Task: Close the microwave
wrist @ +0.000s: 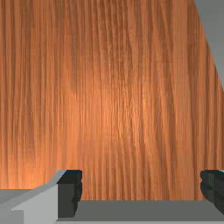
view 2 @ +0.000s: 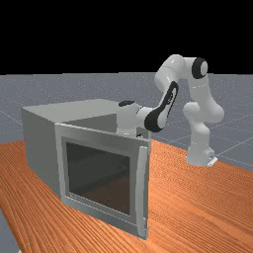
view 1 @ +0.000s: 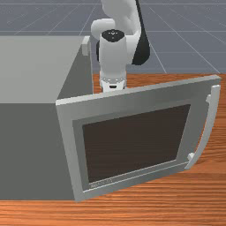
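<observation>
Microwave (view 1: 31, 145) grey, door (view 1: 137, 141) open, perhaps wide

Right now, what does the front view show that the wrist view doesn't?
Front view: the dark window, the handle and the arm.
Wrist view: the fingers of the end effector, standing apart.
Both: the table and grey parts of the microwave, though I can't tell which parts the wrist view has.

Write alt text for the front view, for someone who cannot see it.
A grey microwave stands with its door open, the handle towards the front view's right. Behind the door, a white robot arm reaches down over an orange-brown wooden table.
</observation>
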`<move>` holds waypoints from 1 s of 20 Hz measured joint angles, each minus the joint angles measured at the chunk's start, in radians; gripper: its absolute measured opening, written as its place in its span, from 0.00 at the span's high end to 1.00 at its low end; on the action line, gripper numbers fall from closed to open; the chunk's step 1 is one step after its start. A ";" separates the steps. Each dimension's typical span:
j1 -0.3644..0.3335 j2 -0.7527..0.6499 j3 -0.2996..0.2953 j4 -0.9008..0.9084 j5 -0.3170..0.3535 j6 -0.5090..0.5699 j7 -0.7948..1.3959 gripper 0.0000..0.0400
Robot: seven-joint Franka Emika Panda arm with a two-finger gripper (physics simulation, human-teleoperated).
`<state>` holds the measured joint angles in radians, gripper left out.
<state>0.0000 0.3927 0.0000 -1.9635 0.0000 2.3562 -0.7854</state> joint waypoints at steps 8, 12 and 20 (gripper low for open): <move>-0.004 -0.348 -0.058 -0.082 0.052 -0.325 0.663 0.78; -0.020 -0.513 -0.050 -0.146 0.080 -0.337 1.341 0.97; -0.045 -0.498 -0.065 -0.113 0.095 -0.336 1.473 1.00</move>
<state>-0.0451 -0.1050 -0.0651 -2.0761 0.0951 2.0200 0.6872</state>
